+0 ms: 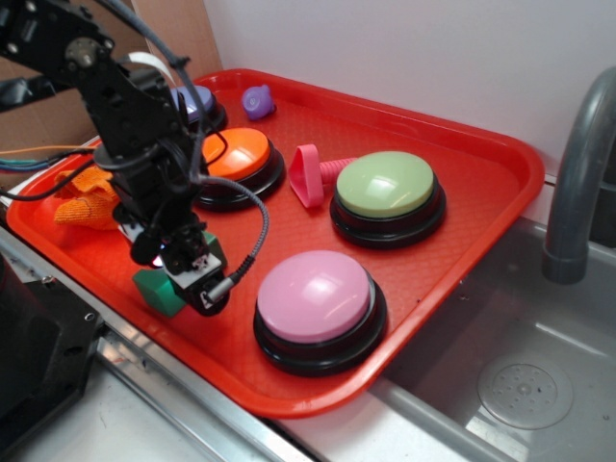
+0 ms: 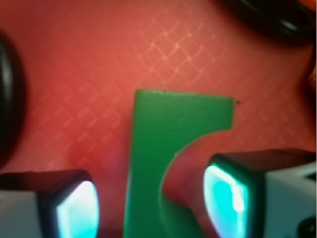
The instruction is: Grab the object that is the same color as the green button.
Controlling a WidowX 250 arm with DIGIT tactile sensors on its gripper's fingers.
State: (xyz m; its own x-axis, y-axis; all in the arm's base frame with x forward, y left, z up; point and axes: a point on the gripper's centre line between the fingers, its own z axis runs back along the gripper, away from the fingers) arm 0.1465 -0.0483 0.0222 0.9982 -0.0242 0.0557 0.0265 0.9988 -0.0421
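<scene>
Red textured tray [image 1: 481, 183] underneath everything, beside a steel sink at lower right. Lower left of the exterior frame: gripper [image 2: 151, 210] down low, fingers apart, straddling the green block [image 2: 168, 144] but not yet pinching. Wrist view: one pad [image 2: 74, 213] clear of the block's flat side, other pad [image 2: 230, 196] sitting at the curved notch. Looks rigid, light, smooth-faced, likely slippery; best squeezed across the flat sides, away from the notch. Nearest, pink button [image 1: 318, 298]. Farther, upper centre, green button [image 1: 387, 188], orange button [image 1: 236, 156], pink cone [image 1: 313, 173].
</scene>
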